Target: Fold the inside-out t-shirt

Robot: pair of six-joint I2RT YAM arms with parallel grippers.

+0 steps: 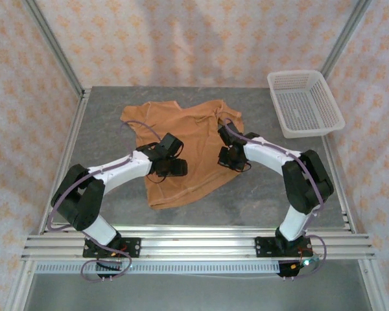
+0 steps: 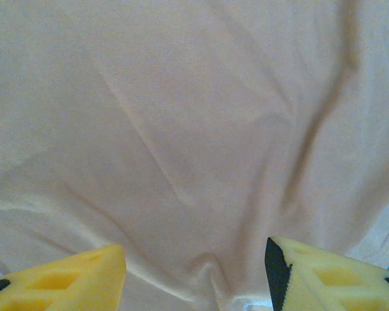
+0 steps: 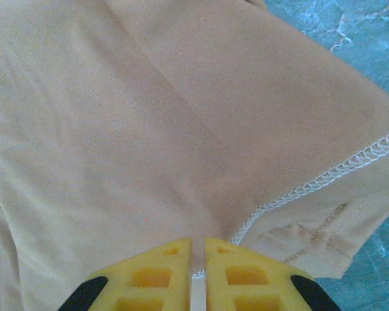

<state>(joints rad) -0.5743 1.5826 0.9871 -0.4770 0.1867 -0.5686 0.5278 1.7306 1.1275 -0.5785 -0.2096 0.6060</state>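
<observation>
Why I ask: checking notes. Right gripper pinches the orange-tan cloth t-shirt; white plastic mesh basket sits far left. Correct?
No: the top external view shows the white plastic mesh basket at the far right; the right gripper does not yet pinch the orange-tan cloth t-shirt.

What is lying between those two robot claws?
Orange t-shirt cloth fills the stretch between the left gripper and the right gripper, as the top view shows.

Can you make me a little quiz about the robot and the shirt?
1. True or false: the shirt lies outside the basket.
2. The left end effector is: A) open, B) shut on cloth.
3. Fill in: the right end effector is over the ____.
Key: 1 true; 2 A; 3 shirt.
</observation>
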